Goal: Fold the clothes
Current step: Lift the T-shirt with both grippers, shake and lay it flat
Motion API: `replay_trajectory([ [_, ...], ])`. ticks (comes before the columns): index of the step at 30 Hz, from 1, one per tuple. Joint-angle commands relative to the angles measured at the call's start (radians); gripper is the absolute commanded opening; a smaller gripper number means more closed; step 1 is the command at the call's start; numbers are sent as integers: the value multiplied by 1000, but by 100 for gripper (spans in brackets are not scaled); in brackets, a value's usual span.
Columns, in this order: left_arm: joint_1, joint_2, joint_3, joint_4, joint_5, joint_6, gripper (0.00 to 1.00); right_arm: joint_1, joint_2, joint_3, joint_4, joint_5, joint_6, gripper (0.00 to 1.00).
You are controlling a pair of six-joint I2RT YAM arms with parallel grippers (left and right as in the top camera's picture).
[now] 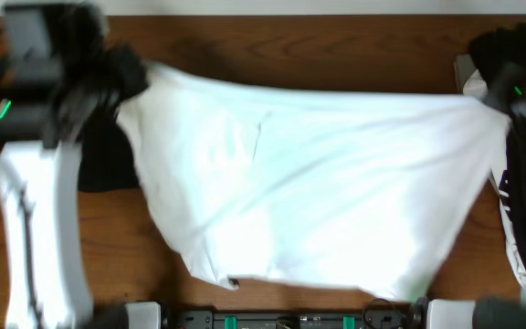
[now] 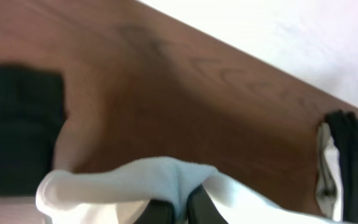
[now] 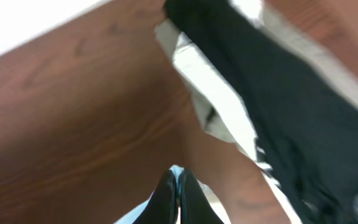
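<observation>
Nearest the robot's base, the loose lower edge of the white T-shirt (image 1: pixel 318 183) is hanging in an uneven curve above the wooden surface (image 1: pixel 336 55), one corner tucking under itself at the near left. Farther in, the body of the shirt is spreading wide and mostly flat, with only shallow creases. This is probably because both arms are drawing its far edge outward in opposite directions. At the far left corner, the left tool (image 2: pixel 180 198) is clenching a bunched fold of the white fabric, which is rising in a soft hump over its tips in the left wrist view. At the far right corner, the right tool (image 3: pixel 177 177) is pressing its fingers together on a thin sliver of pale cloth, and the overhead view shows the shirt's edge running taut to that spot, so it is judged to be grasping the same garment. Holding two corners this way is keeping the far edge straight, which suits laying the shirt square before a first fold. A black garment (image 1: pixel 108 164) is lying beside the shirt's left side, beneath the left arm. A black-and-white heap (image 1: pixel 511 210) is waiting at the right edge, apparently set apart so that one piece is being handled alone.
</observation>
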Motion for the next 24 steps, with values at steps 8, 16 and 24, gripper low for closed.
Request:
replay_trajectory([
  [8, 11, 256, 148, 453, 265, -31, 6, -35, 198, 240, 210, -25, -29, 1],
  [16, 29, 253, 478, 204, 266, 56, 6, -125, 196, 578, -26, 11, -30, 1],
  [24, -36, 269, 367, -244, 255, 257, 6, -146, 197, 433, -319, 64, -33, 1],
])
